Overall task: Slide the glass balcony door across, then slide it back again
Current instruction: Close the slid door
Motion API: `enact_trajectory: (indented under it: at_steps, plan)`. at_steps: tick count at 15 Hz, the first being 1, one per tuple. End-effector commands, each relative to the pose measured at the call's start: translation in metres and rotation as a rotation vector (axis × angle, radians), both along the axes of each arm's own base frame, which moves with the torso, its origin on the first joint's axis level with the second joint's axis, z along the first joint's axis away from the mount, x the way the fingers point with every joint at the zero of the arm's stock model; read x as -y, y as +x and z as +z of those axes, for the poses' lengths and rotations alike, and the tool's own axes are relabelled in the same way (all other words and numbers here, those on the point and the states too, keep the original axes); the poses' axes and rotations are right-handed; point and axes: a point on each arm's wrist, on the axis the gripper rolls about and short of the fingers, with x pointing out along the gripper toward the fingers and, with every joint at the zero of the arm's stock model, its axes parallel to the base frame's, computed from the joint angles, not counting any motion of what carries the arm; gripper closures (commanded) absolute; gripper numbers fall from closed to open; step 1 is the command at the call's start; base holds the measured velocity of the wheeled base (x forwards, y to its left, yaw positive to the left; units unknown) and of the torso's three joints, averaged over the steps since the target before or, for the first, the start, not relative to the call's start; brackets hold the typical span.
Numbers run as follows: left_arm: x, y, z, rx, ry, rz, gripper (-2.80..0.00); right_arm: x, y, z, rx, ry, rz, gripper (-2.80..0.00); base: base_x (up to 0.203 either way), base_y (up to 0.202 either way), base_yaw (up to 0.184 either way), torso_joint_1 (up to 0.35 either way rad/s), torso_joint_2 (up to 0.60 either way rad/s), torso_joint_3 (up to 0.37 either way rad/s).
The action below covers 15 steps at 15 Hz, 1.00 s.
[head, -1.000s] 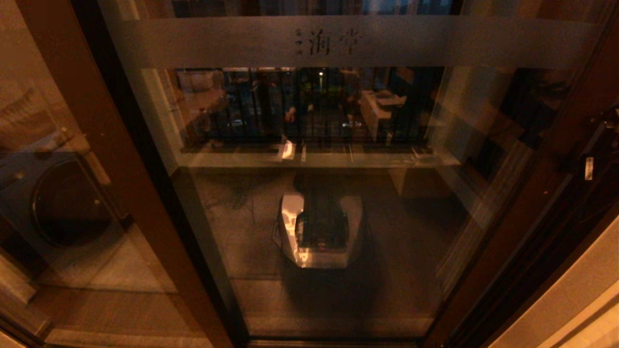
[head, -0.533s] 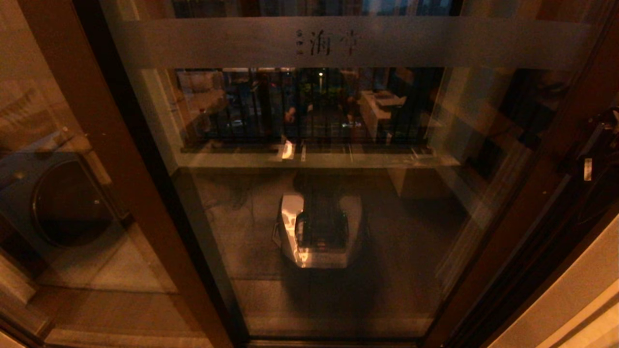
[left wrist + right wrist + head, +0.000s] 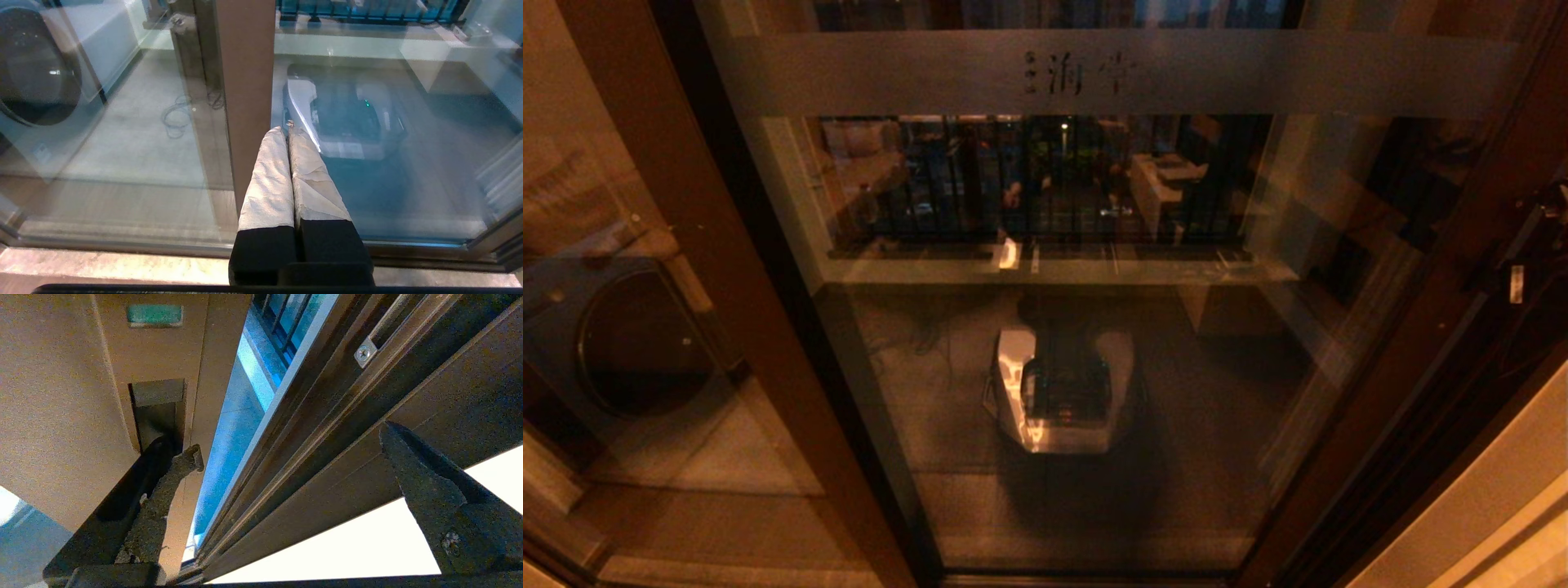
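Before the balcony floor (image 3: pixel 1217 425) stands the glass balcony door (image 3: pixel 1078 245). Right hand (image 3: pixel 286 457), fingers spread apart, has one finger in the stile's recessed handle (image 3: pixel 157 412). Left hand (image 3: pixel 289 132), fingers together, points at the frame.

Dim amber light, washing machine (image 3: pixel 629 343) at left behind glass, dark balcony railing (image 3: pixel 1045 184), tiled floor (image 3: pixel 931 392)

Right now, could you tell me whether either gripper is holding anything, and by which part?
Nothing is clamped. The right gripper is open, one finger hooked at the recessed handle on the glass balcony door. The left gripper is shut and empty.
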Motion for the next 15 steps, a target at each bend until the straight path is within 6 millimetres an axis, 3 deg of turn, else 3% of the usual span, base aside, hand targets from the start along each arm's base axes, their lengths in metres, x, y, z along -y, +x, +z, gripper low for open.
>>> enact_trajectory:
  at_steps: [1, 6, 10, 15]
  plan:
    - [0.000, 0.000, 0.000, -0.002, 0.000, 0.001, 0.00, 0.002, 0.000, 0.000, 0.003, -0.005, -0.008, -2.80, 0.000, 0.000, 0.000, 0.000, 0.00, 0.000]
    - [0.000, 0.000, 0.000, -0.002, 0.000, 0.001, 0.00, 0.002, -0.002, 0.002, 0.009, -0.007, -0.005, -2.80, 0.000, 0.000, 0.000, 0.000, 0.00, 0.000]
    - [0.000, 0.000, 0.000, -0.002, 0.000, -0.001, 0.00, -0.010, -0.024, 0.022, 0.062, -0.009, 0.085, -2.80, 0.000, 0.000, 0.000, 0.000, 0.00, 0.000]
    - [0.000, 0.000, 0.000, -0.002, 0.000, 0.001, 0.00, -0.022, -0.044, 0.025, 0.066, -0.002, 0.139, -2.80, 0.000, 0.000, 0.000, 0.000, 0.00, 0.000]
